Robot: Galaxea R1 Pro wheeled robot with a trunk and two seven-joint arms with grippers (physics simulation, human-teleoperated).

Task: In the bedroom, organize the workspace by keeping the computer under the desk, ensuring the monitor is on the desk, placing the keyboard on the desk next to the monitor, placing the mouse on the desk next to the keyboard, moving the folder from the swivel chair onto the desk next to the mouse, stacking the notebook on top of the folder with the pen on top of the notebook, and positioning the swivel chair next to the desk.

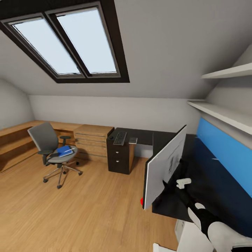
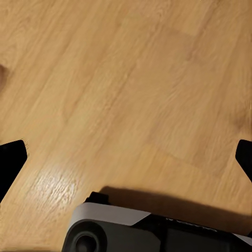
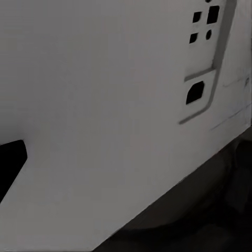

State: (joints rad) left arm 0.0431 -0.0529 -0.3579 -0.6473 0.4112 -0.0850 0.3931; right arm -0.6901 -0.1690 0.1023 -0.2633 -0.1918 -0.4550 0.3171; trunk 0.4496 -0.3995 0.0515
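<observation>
White back panel of the monitor stands tilted on the dark worktop at the robot's right, w/ the right arm reaching in behind it. Right wrist view looks straight at that panel, ports close up; one dark fingertip shows at the frame edge, the other isn't visible, so can't tell if the right pincer is open or clamped on anything. Left pincer hangs over bare wood floor, fingers spread wide, holding nothing.

Rest of the job is well apart: keyboard and mouse lie on the far end of the worktop, above the drawer unit; the blue folder is on the seat of the swivel chair, w/ what looks like a pen on it. Computer and notebook: can't make out.

Risks, as I judge them:
- monitor leans and sits near the worktop's front edge; a push from behind could tip it fwd onto the floor.
- arm is v. close to the panel, so a blind move may knock it, since the fingers can't be seen properly.
- small red thing at the monitor's lower corner, unclear what; could snag.
- keyboard must end beside the monitor, so shifting the monitor further off makes that harder.
</observation>
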